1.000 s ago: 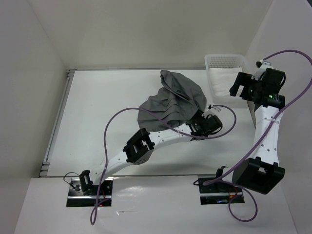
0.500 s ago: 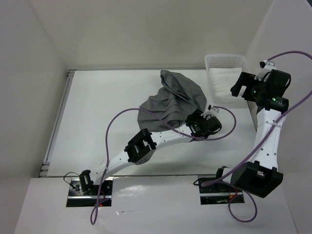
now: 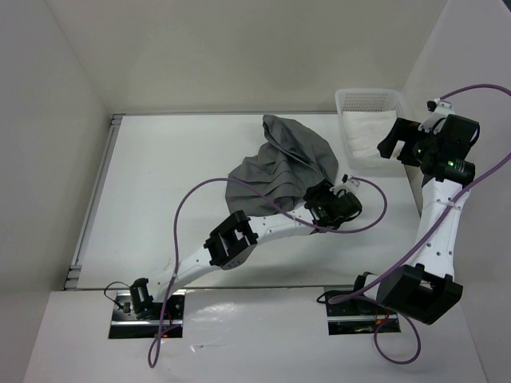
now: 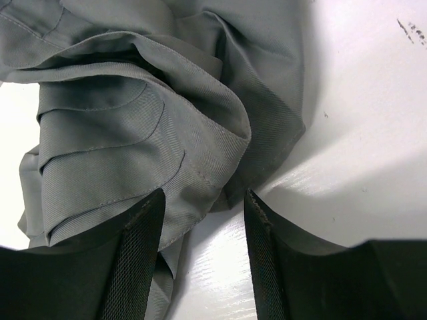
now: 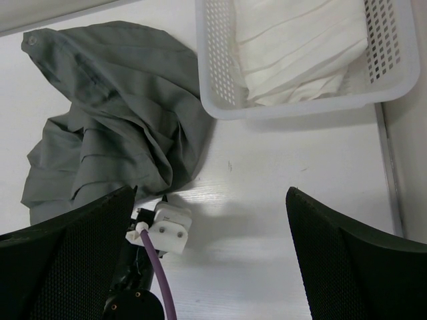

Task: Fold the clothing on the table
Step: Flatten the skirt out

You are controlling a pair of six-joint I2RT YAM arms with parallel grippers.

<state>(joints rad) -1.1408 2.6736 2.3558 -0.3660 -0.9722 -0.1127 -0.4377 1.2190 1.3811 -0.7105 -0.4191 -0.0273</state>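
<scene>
Right arm has swung its wrist a touch further out to the right since a second ago, and the left one crept a hair closer to the cloth. The grey skirt (image 3: 279, 159) itself hasn't budged. It's a crumpled heap toward the far right of the table (image 3: 160, 199), just beside the left wall of the mesh basket (image 5: 300, 107).

My left arm is stretched low and diagonal across the table. The left gripper (image 4: 201, 200) sits at the skirt's near edge, jaws partly apart and straddling a hem fold. Bare table shows in the gap, so nothing's pinched. Can't tell whether the left finger actually touches the fabric.

My right arm stands tall by the right wall, with the wrist bent back. The right gripper (image 3: 388, 142) is spread wide and empty, hanging up over the basket's near rim.

From above, my left fingertips are lost under the wrist housing. The left wrist view crops most of the skirt, and the basket wall hides part of the white cloth (image 5: 293, 47) inside.
</scene>
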